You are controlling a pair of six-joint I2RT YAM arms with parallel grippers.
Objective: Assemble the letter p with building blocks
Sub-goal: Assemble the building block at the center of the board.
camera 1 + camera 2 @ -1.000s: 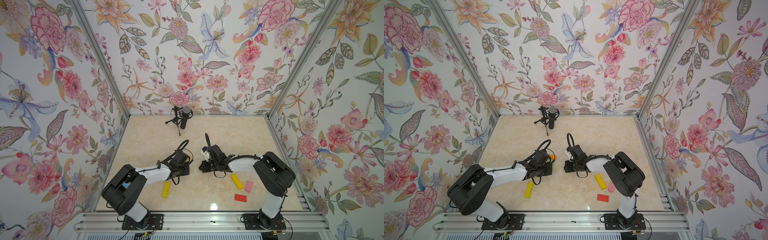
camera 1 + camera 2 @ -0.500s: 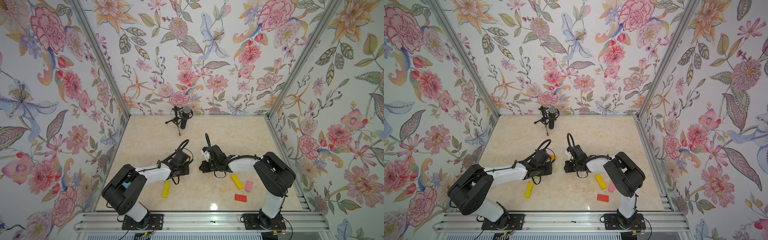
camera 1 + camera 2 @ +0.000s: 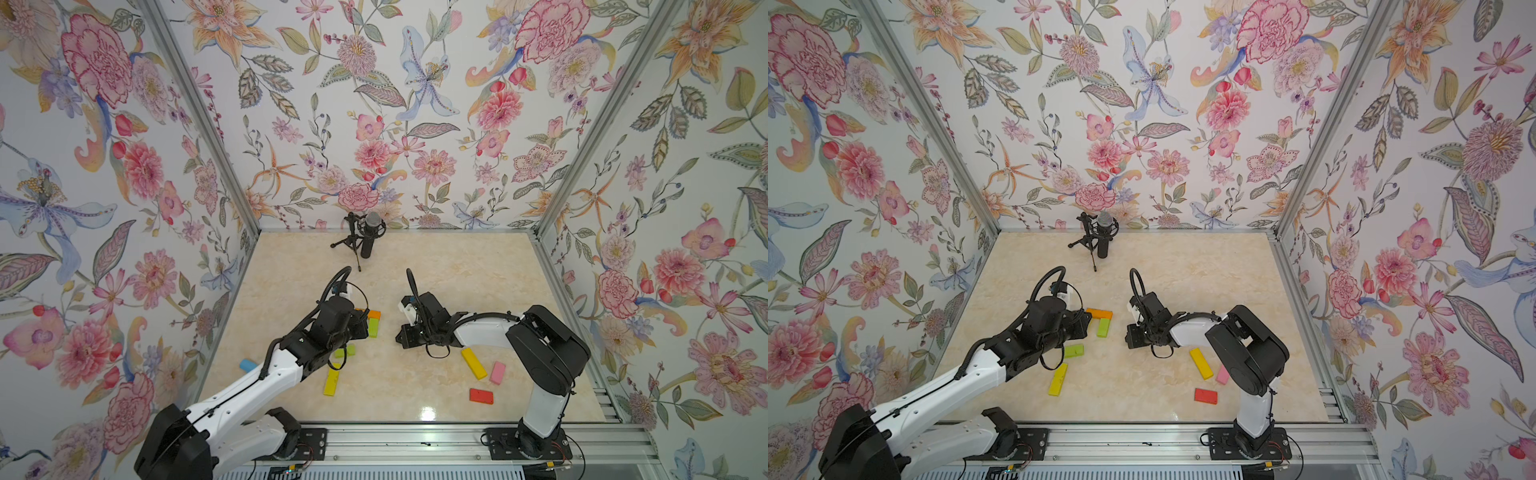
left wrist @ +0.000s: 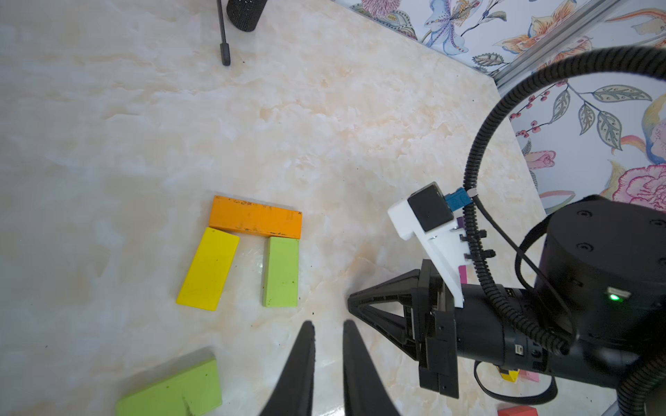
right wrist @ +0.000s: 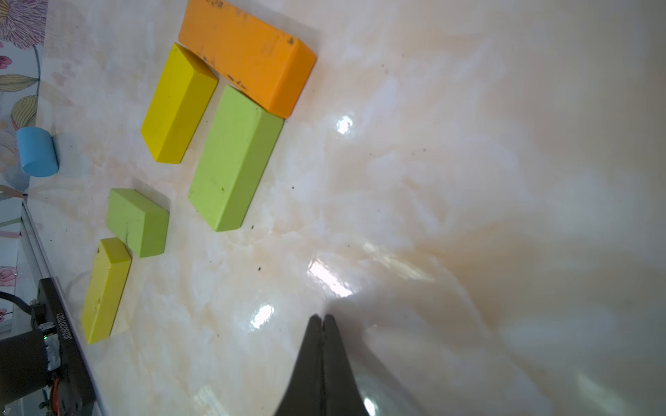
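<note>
An orange block (image 4: pixel 256 217) lies flat on the marble table. A lime green block (image 4: pixel 281 272) butts square against one end of it, and a yellow block (image 4: pixel 208 269) touches the other end, tilted. A second lime green block (image 4: pixel 173 390) lies apart, near my left gripper (image 4: pixel 328 326). That gripper is slightly open and empty, well above the table. My right gripper (image 5: pixel 323 318) is shut on nothing and low over bare table beside the group. In both top views the orange block (image 3: pixel 1100 312) shows between the two wrists.
A long yellow block (image 3: pixel 1057 379) lies near the left arm. An amber block (image 3: pixel 1201 363), a pink block (image 3: pixel 1222 375) and a red block (image 3: pixel 1205 396) lie by the right arm. A blue cylinder (image 3: pixel 248 365) sits at the left wall. A microphone on a tripod (image 3: pixel 370 235) stands at the back.
My left gripper's jaws have parted a little. The left arm has lifted; the right arm and the blocks stay about where they were.
</note>
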